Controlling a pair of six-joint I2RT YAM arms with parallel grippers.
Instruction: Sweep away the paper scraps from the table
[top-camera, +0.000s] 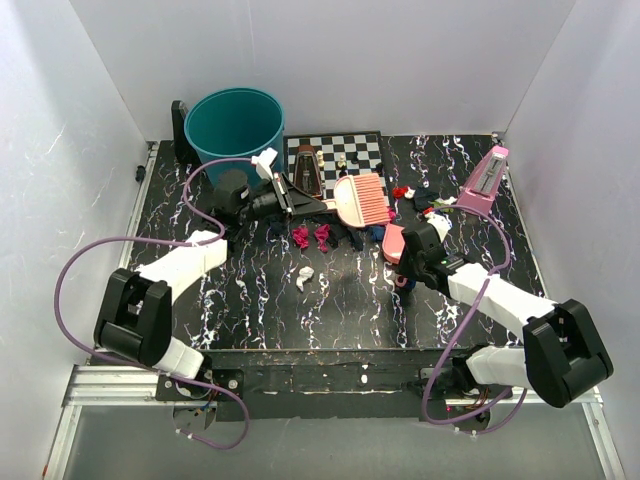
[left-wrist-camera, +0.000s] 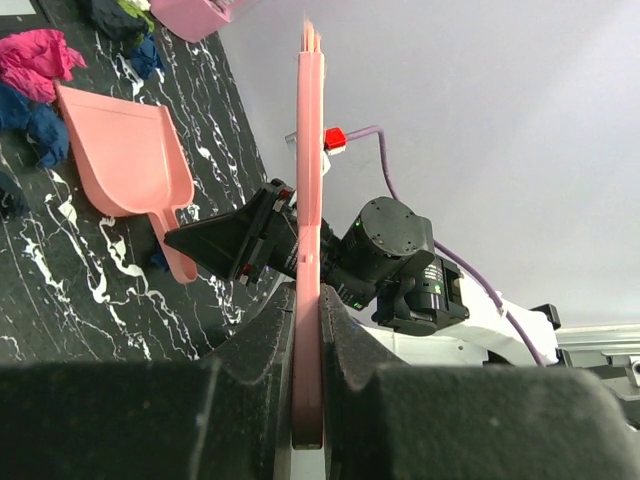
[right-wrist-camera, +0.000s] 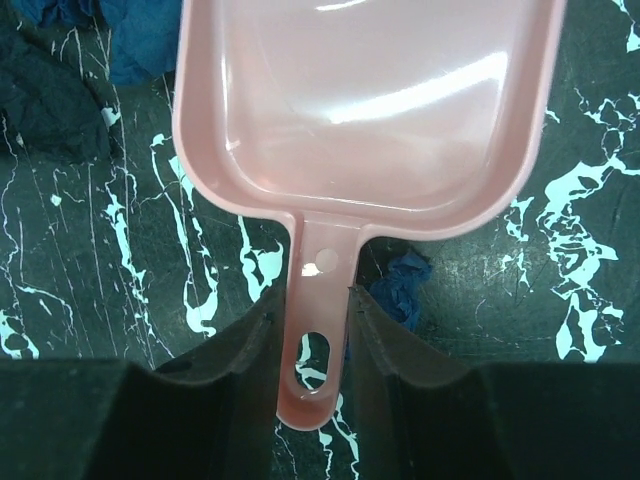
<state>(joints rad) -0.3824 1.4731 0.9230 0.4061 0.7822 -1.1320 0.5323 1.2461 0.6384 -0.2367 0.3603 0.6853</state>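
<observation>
Paper scraps lie mid-table (top-camera: 250, 300): magenta wads (top-camera: 311, 237), a white one (top-camera: 305, 275), red ones (top-camera: 402, 191) and dark blue ones (top-camera: 366, 236). My left gripper (top-camera: 300, 200) (left-wrist-camera: 308, 290) is shut on the handle of a pink brush (top-camera: 362, 199) (left-wrist-camera: 310, 150), held above the scraps. My right gripper (top-camera: 405, 262) (right-wrist-camera: 318, 300) is closing on the handle of a pink dustpan (top-camera: 393, 243) (right-wrist-camera: 370, 100) that lies flat on the table. A dark blue scrap (right-wrist-camera: 405, 290) sits just right of that handle. In the left wrist view the dustpan (left-wrist-camera: 125, 160) lies beside magenta (left-wrist-camera: 35, 60) and blue scraps (left-wrist-camera: 30, 120).
A teal bucket (top-camera: 235, 125) stands at the back left. A chequered chessboard (top-camera: 345, 152) with a few pieces and a wooden metronome (top-camera: 307, 168) is at the back middle. A pink metronome (top-camera: 485, 180) stands at the back right. White walls enclose three sides.
</observation>
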